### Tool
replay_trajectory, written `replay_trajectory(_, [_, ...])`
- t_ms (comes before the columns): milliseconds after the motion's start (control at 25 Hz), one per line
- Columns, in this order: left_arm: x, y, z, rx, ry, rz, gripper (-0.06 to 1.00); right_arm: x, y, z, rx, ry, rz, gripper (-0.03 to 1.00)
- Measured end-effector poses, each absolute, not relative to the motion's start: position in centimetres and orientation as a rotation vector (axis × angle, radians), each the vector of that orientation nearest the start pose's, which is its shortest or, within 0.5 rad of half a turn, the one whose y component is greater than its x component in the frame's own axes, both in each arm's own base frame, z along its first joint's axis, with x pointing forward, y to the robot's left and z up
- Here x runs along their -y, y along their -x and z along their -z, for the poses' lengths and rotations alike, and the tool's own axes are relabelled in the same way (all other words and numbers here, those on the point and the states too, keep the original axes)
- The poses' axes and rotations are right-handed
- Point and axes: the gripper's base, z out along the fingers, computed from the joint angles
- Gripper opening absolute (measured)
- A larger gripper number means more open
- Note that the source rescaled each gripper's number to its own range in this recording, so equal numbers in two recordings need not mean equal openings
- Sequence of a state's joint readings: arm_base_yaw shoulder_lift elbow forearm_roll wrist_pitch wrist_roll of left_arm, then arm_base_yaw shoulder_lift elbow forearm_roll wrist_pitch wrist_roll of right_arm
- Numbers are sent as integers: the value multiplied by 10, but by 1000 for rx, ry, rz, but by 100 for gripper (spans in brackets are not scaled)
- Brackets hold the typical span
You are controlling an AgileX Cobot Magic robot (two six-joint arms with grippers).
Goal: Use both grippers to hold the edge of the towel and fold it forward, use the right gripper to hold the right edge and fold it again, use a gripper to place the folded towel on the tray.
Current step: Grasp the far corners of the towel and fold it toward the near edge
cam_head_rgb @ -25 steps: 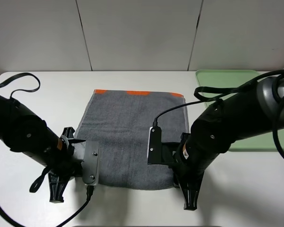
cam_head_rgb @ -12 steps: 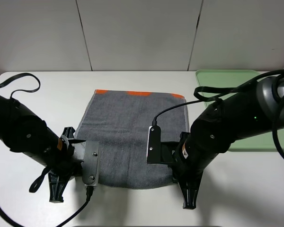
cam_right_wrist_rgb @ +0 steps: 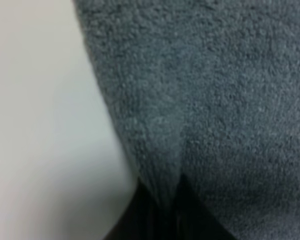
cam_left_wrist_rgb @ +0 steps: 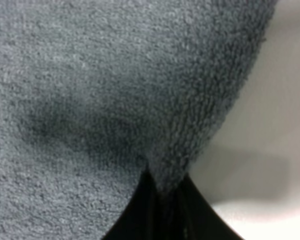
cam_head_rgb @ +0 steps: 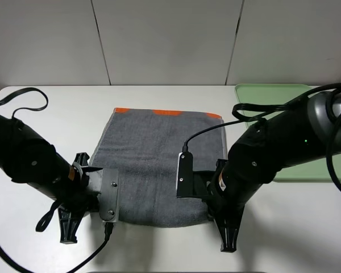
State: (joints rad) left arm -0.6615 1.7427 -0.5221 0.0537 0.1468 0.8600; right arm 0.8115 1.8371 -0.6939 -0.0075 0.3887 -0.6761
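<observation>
White table [cam_head_rgb: 74, 116] bearing one towel [cam_head_rgb: 159, 159], one tray [cam_head_rgb: 278, 94]; left jaws and right jaws each pinched fully closed on towel's near edge [cam_head_rgb: 153, 220].

A dark grey towel [cam_head_rgb: 153, 153] lies flat in the middle of the white table [cam_head_rgb: 57, 114], with orange bands [cam_head_rgb: 165, 112] showing along its far edge. Two bulky black arms bend low over its near corners: the left arm [cam_head_rgb: 28, 162] at the near left, the right arm [cam_head_rgb: 273, 153] at the near right. Each carries a wrist plate [cam_head_rgb: 108, 202] above the towel, pale grey on the left and black on the right, and the fingertips are hidden beneath. A tiny green light [cam_head_rgb: 304, 141] glows on the right arm. The pale green tray [cam_head_rgb: 267, 94] sits at the far right, partly covered by that arm.
</observation>
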Motion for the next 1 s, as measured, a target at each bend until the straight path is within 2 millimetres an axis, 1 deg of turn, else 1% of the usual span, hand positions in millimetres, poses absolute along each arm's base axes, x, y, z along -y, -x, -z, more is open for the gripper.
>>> replay_trajectory(120, [143, -185, -98, 2419, 2411, 76, 1, -191, -181, -89, -2277, 2020, -13, 0])
replay_trajectory(280, [140, -182, -119, 2461, 2420, 82, 1, -188, -178, -95, -2350, 1983, -16, 0])
replay_trajectory(600, [130, -168, -148, 2469, 2380, 69, 1, -184, -171, -127, -2358, 1928, -53, 0])
replay_trajectory(1000, [117, -148, -180, 2498, 2338, 26, 1, -179, -157, -158, -2408, 1862, -142, 0])
